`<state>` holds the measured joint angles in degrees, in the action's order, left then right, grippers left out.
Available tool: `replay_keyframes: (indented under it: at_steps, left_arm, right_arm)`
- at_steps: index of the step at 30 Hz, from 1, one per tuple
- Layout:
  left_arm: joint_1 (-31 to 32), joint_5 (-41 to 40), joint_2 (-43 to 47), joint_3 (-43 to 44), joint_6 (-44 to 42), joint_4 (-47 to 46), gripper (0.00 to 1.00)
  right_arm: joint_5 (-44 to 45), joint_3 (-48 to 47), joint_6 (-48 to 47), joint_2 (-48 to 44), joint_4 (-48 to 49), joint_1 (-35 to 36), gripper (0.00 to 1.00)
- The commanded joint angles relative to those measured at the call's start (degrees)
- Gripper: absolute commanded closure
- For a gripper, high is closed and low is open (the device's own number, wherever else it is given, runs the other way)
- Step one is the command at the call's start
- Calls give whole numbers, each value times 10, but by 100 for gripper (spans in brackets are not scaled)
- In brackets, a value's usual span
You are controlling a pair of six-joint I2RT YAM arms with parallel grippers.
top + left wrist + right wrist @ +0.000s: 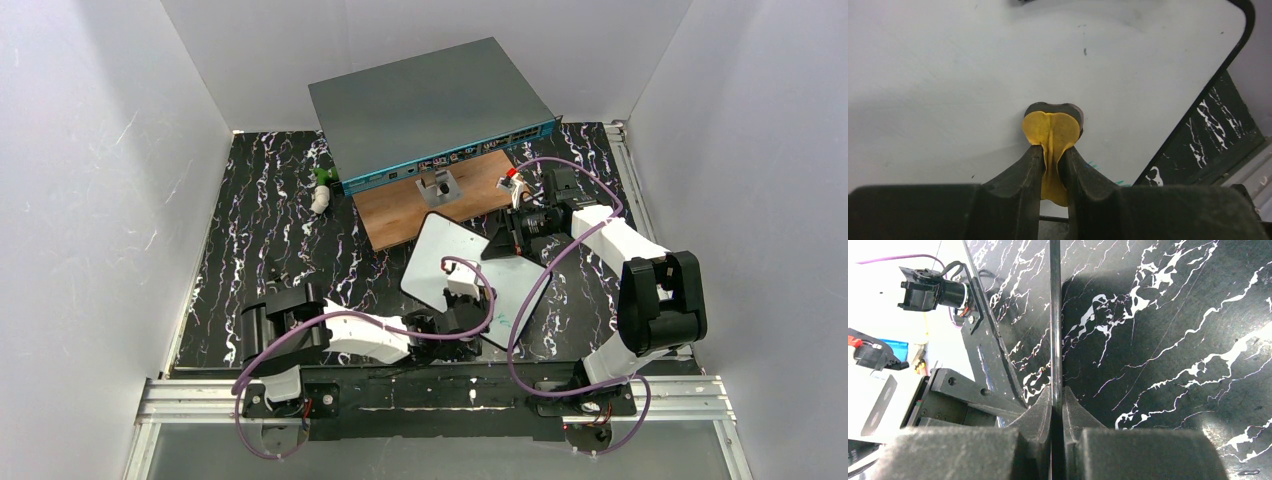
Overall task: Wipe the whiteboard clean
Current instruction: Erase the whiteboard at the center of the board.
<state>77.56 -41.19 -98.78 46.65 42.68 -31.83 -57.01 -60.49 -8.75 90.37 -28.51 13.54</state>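
Observation:
The whiteboard (pixel 440 255) lies tilted on the black marbled table, with a thin dark rim and faint green marks near its near right corner (pixel 500 318). My left gripper (pixel 468 303) is over the board's near part, shut on a yellow eraser pad (pixel 1052 131) whose dark underside presses on the white surface (pixel 973 75). A few green strokes (pixel 1091 164) show just right of the fingers. My right gripper (pixel 492 248) is shut on the board's back edge, which the right wrist view shows edge-on as a thin dark line (pixel 1055 315) between the jaws (pixel 1057 396).
A large grey box with a teal front (pixel 430 105) stands at the back, with a brown wooden board (pixel 400 215) before it and a small metal bracket (pixel 437 187) on that. A white and green object (pixel 321 188) lies at the back left. White walls enclose the table.

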Motion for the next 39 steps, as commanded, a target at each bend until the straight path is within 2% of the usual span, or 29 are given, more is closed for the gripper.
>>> replay_keyframes:
  at_steps: [1, 8, 18, 28, 31, 34, 39]
  left_arm:
    - [-37, 70, -3, 39, -1, -34, 100]
    - [-53, 63, 23, 18, 8, -1, 100]
    - [-106, 53, 85, -71, 21, 62, 100]
    - [-160, 17, 165, -150, -6, 126, 100]
    - [-174, 36, 169, -166, -33, 110, 100]
    - [-179, 79, 156, -176, -78, 53, 100]
    - [-179, 164, 113, -165, -106, -29, 100]
  right_arm:
    - [-66, 0, 33, -15, -19, 23, 99]
    - [-63, -2, 29, -17, -22, 23, 99]
    - [-58, -2, 26, -17, -24, 23, 99]
    - [-55, -2, 26, -16, -24, 23, 99]
    - [-56, -2, 25, -15, -24, 23, 99]
    - [-55, -2, 25, -15, -24, 23, 99]
    - [-55, -1, 25, -13, -24, 23, 99]
